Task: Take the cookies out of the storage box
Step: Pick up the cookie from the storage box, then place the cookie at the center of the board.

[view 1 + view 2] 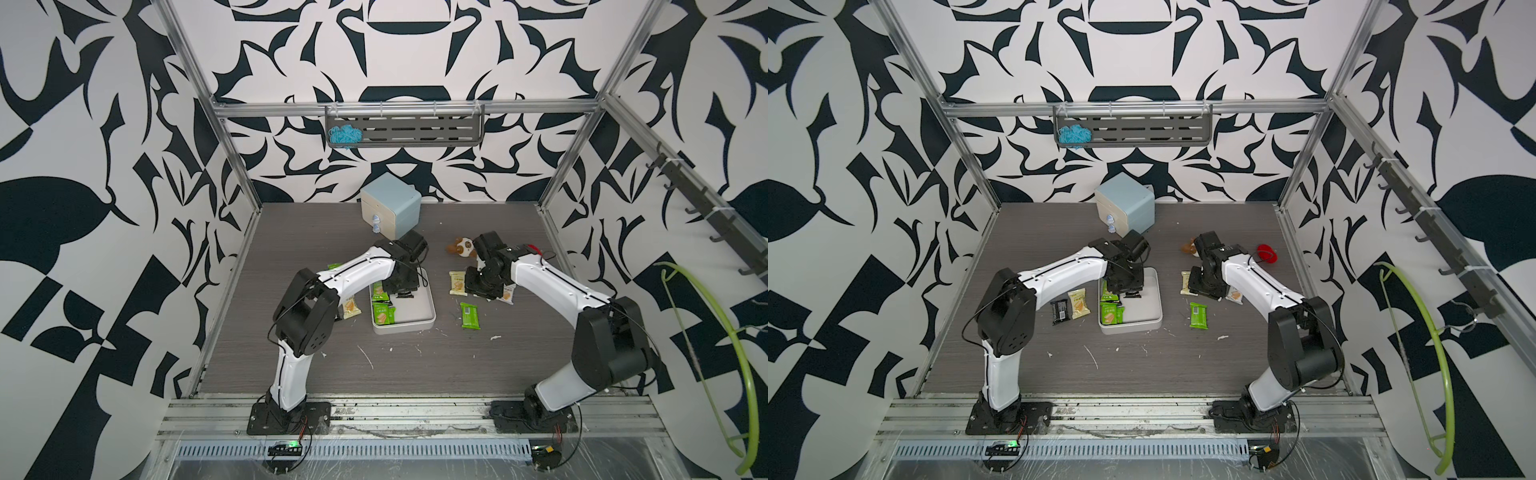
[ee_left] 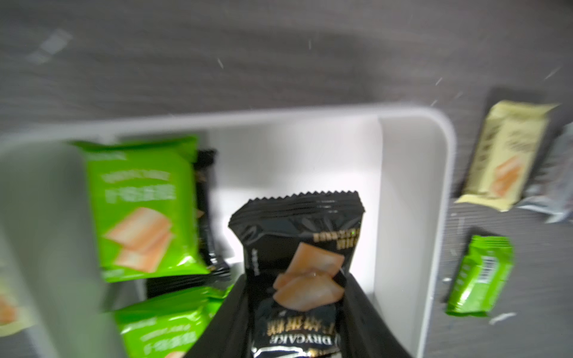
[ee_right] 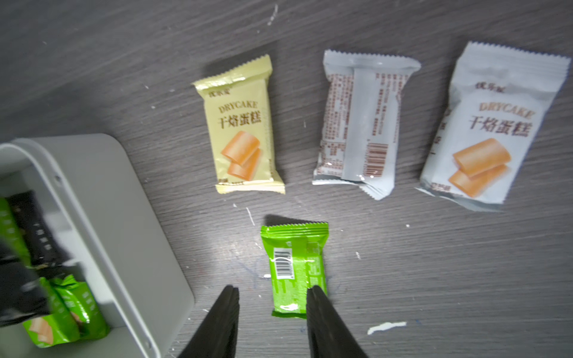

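Pinching a black packet [image 2: 297, 235] by one end, the left gripper [image 2: 296, 279] hangs within the storage box [image 2: 412, 186]. I judge the slick wrapper could slip free, or its loose end could catch the low wall, if the lift is hurried. The box holds green packets [image 2: 139, 204] and a second black packet [image 2: 204, 186] along its left side; its right side is bare. Right of it, a pale yellow packet [image 3: 242, 127], white packets [image 3: 362, 124] and a green packet [image 3: 294, 266] lie on the table [image 3: 434, 279]. The right gripper [image 3: 273, 289] hovers there, fingers spread and empty.
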Available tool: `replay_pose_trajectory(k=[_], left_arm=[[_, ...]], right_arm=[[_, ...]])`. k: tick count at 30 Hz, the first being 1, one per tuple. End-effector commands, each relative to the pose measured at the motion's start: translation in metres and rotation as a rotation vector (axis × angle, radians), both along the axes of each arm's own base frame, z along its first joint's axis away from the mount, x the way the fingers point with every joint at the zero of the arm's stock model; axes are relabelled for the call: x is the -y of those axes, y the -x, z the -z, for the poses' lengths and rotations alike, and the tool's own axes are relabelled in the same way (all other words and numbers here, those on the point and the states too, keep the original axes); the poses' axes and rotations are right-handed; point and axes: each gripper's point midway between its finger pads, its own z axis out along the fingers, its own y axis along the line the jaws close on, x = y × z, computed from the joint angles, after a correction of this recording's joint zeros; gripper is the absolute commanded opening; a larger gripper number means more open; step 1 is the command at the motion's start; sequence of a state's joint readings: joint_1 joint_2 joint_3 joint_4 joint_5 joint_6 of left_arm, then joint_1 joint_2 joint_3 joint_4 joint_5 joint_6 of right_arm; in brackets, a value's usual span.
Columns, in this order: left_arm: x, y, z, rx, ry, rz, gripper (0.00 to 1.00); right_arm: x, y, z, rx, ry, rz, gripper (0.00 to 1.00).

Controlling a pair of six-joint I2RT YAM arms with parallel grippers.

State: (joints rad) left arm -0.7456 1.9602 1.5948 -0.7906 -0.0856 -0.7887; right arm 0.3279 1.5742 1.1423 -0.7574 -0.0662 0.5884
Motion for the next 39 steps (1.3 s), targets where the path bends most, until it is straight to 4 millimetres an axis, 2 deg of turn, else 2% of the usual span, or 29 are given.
replay_pose_trajectory(k=[1, 9, 15, 18, 24, 29, 39], left_arm=[[-0.034, -0.005, -0.022, 0.018, -0.014, -0.024, 0.44], [-0.129, -0.02, -0.029, 0.022, -0.063, -0.173, 0.44], [-0.19, -0.02, -0.007, -0.021, -0.084, -0.287, 0.45], [-0.209, -0.023, 0.005, -0.027, -0.078, -0.325, 0.45], [-0.239, -0.029, 0.03, -0.067, -0.132, -0.336, 0.45], [-0.253, -0.037, 0.044, -0.071, -0.148, -0.333, 0.45], [-0.255, -0.051, 0.066, -0.077, -0.15, -0.304, 0.47]], right_arm=[[-0.021, -0.019, -0.016, 0.061, -0.046, 0.009, 0.42], [-0.067, -0.052, -0.019, 0.078, -0.066, -0.051, 0.42], [-0.088, -0.072, -0.014, 0.072, -0.077, -0.074, 0.42], [-0.091, -0.077, -0.014, 0.076, -0.081, -0.074, 0.42], [-0.091, -0.079, -0.013, 0.075, -0.078, -0.076, 0.42], [-0.088, -0.075, -0.008, 0.062, -0.066, -0.067, 0.42], [-0.08, -0.068, -0.016, 0.071, -0.049, -0.06, 0.43]])
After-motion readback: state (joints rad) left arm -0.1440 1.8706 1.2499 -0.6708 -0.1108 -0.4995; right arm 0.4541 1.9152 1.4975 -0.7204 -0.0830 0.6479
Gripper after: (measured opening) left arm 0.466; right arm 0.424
